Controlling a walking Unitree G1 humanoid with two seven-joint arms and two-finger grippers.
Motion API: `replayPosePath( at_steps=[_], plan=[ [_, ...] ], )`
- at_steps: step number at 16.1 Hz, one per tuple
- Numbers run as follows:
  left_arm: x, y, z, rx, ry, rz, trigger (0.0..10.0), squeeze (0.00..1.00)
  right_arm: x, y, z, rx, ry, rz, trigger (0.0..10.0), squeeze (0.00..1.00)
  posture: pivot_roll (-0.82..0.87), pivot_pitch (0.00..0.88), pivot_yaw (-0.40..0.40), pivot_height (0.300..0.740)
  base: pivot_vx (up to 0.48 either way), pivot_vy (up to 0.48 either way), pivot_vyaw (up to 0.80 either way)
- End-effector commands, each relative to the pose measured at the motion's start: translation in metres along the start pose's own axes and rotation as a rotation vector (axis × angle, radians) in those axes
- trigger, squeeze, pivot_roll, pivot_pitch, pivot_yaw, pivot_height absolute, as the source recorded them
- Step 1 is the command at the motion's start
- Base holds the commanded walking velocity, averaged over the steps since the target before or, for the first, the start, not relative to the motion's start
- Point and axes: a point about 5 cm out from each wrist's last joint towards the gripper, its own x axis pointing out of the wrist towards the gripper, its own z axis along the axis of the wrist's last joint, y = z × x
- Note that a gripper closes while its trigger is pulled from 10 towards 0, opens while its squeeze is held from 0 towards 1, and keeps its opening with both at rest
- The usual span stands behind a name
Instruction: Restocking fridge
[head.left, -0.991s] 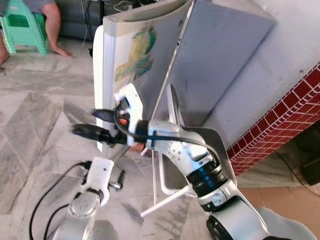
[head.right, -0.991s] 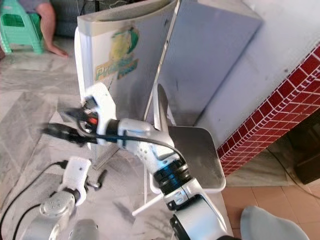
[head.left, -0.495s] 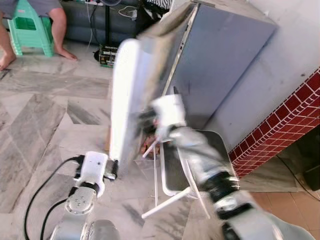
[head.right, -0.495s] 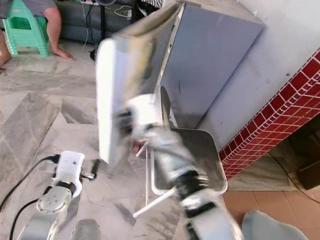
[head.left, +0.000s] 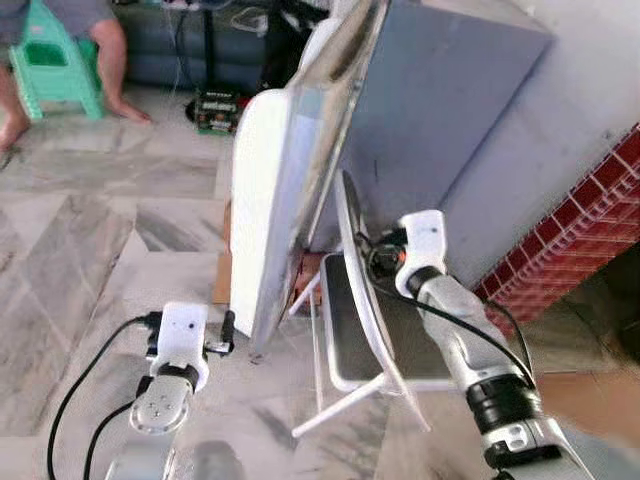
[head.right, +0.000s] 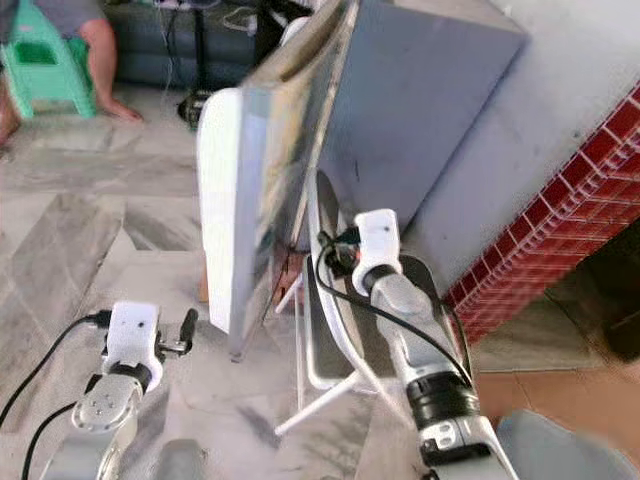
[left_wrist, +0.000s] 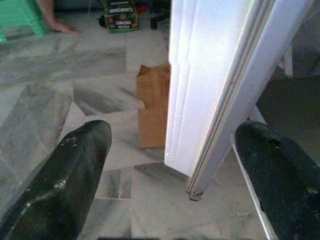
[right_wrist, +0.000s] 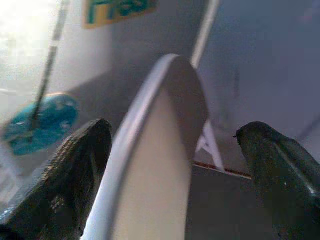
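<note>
Two black fingers of the left gripper stand wide apart, low before the bottom corner of the tall white fridge door, which swings ajar from the grey fridge body. Right of that door, the right gripper spreads wide on either side of the rounded grey chair back. Just behind the door's foot sits a brown cardboard box; farther off, a person's leg beside a green plastic stool

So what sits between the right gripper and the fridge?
The backrest of the metal chair, seen in the right wrist view; the right gripper faces it with jaws open, the grey fridge behind.
</note>
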Motion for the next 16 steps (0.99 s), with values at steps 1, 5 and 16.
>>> replayPosePath(
  at_steps=[1, 5, 16],
  plan=[
    [0.0, -0.003, 0.002, -0.016, -0.009, -0.014, 10.0, 0.0, -0.004, -0.005, 0.003, 0.0, -0.016, -0.015, 10.0, 0.0, 0.21, 0.038, -0.143, 0.74, 0.0, 0.461, 0.0],
    [-0.001, -0.005, 0.002, -0.007, -0.022, -0.03, 10.0, 0.0, -0.011, -0.003, -0.001, 0.021, 0.008, -0.039, 10.0, 0.0, 0.21, 0.043, -0.139, 0.74, 0.0, 0.461, 0.0],
    [0.001, -0.002, 0.005, -0.032, -0.07, -0.026, 10.0, 0.0, -0.02, -0.041, 0.007, -0.148, 0.018, -0.371, 10.0, 0.0, 0.19, 0.039, -0.133, 0.74, 0.0, 0.443, -0.41]
  ],
)
